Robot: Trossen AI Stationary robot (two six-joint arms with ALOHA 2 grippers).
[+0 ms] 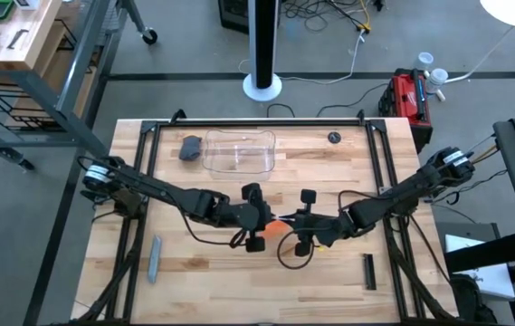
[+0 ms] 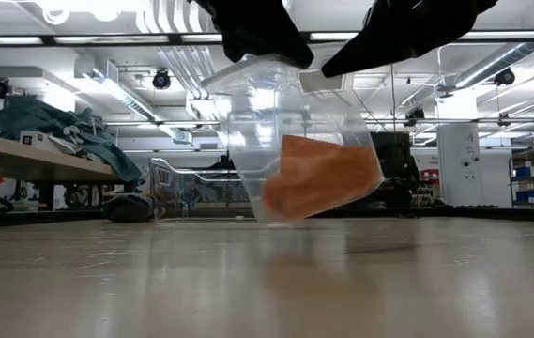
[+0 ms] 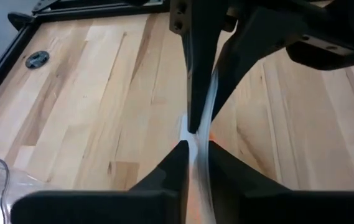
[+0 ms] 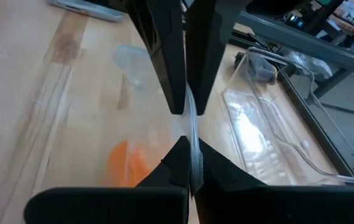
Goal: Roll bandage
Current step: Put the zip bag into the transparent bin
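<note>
The orange bandage (image 2: 323, 178) lies inside a clear plastic wrapper (image 2: 290, 103), in its lower part. The wrapper hangs above the middle of the table, clear of the wood. The bandage also shows orange between the two grippers in the high view (image 1: 278, 226). My left gripper (image 1: 255, 220) and my right gripper (image 1: 304, 225) face each other. Only the right one is shut on the wrapper's upper edge. In the low view the left gripper (image 2: 252, 33) and the right gripper (image 2: 403, 28) come in from above. My left gripper has the wrapper's upper edge (image 3: 196, 134) between its two slightly open fingers, coming slanting from above and from the table's left. The wrapper hangs below the fingers, clear of the table. My right gripper pinches the same upper edge (image 4: 192, 134) between its two fingers, right beside the left gripper's fingertips, coming slanting from above and from the table's right. The wrapper hangs below, with the bandage (image 4: 130, 163) in its lower part.
A clear plastic tray (image 1: 239, 151) and a dark grey lump (image 1: 190, 147) stand at the far side. A grey stick (image 1: 155, 258) lies near left, a black bar (image 1: 369, 272) near right, and a small black disc (image 1: 333, 138) far right.
</note>
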